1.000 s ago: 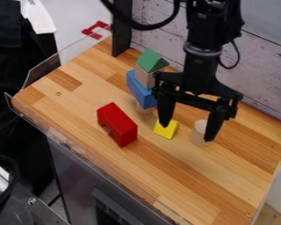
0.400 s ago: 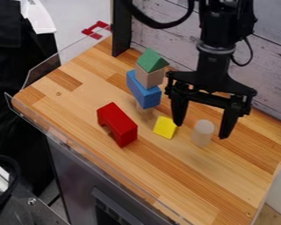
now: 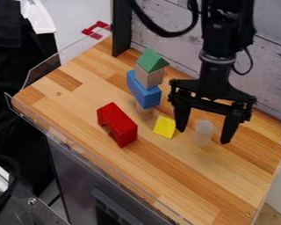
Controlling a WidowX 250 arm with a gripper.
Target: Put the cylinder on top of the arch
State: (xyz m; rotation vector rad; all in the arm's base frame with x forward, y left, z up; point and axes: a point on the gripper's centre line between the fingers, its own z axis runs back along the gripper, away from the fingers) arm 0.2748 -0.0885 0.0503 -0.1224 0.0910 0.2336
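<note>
Shifted toward the right-hand corner of the table (image 3: 184, 176) and then slightly lower, the gripper (image 3: 203, 136) now has its fingers spread on either side of the pale cylinder (image 3: 205, 130). The cylinder remains upright on the wood, toward the wall-side edge. That lines up a grasp, I judge; the lift onto the red arch (image 3: 117, 124), nearer the clear-guarded front edge, comes after.

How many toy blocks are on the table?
7: red arch at left, yellow block central, cylinder at right, and stacked behind: green prism, tan block, blue block, partly hidden bottom piece. More may be hidden.
</note>
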